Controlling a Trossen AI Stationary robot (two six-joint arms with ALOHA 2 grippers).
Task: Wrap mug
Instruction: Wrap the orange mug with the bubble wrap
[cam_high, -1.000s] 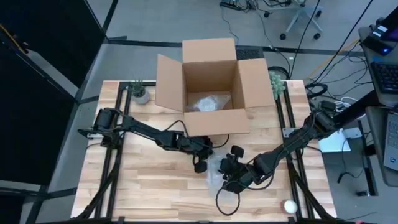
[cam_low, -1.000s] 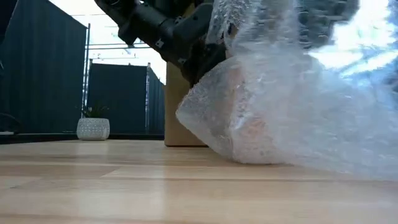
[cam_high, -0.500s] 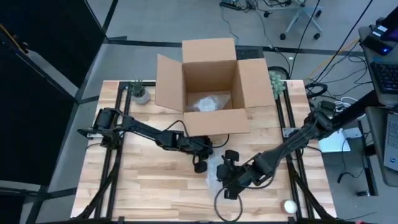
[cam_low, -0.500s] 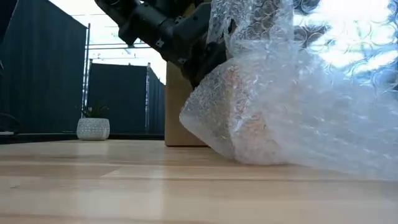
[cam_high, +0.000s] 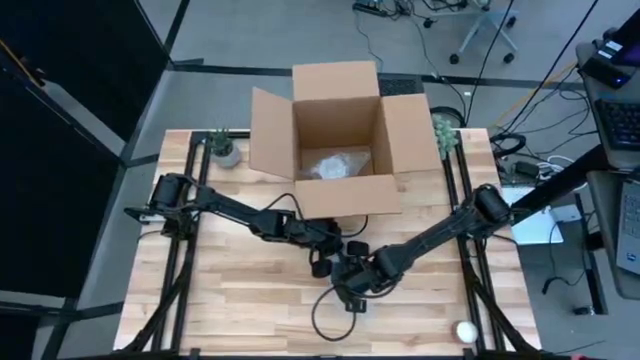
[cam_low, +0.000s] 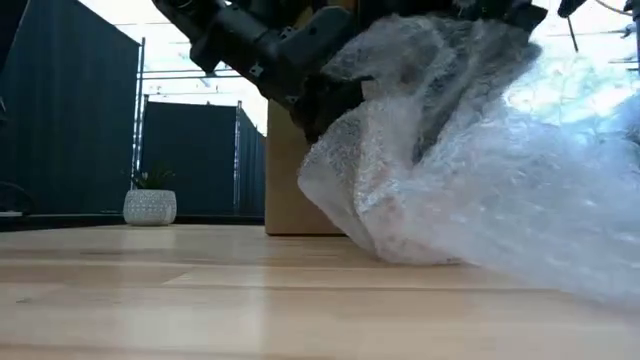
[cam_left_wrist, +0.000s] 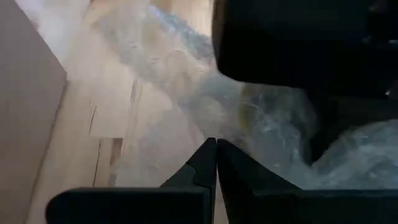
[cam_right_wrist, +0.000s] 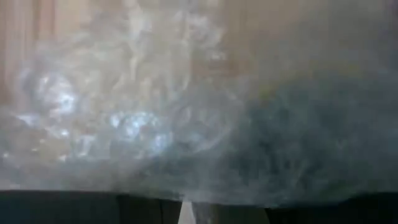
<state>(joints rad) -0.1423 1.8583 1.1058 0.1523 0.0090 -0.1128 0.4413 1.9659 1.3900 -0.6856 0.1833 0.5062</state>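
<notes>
1. I see the mug only as a brownish shape inside the wrap (cam_low: 470, 190), which sits on the table (cam_high: 230, 300) in front of the box (cam_high: 338, 140), near the middle.
2. My right gripper (cam_high: 352, 283) is down on the bundle from the right; its wrist view is filled with wrap (cam_right_wrist: 124, 106) pressed up against the fingers (cam_right_wrist: 149, 208), which look close together, so I read it as clamped on the wrap.
3. My left gripper (cam_high: 322, 262) is just beside the bundle on its left; the left wrist view shows its fingers (cam_left_wrist: 208, 168) pressed together with nothing visibly between them, the wrap (cam_left_wrist: 261, 118) lying just past the tips.
4. From above the bundle is almost hidden under the two grippers; the low view shows it whole, a crumpled mound resting on the wood with dark arm parts over it.
5. The left wrist view also shows the other arm's dark body (cam_left_wrist: 298, 43) blocking much of the bundle.
6. Around: more wrap (cam_high: 330, 165) inside the open box, a small potted plant (cam_high: 226, 148) at the back left, another plant (cam_high: 444, 132) at the back right, a white ball (cam_high: 466, 331) at the front right edge.
</notes>
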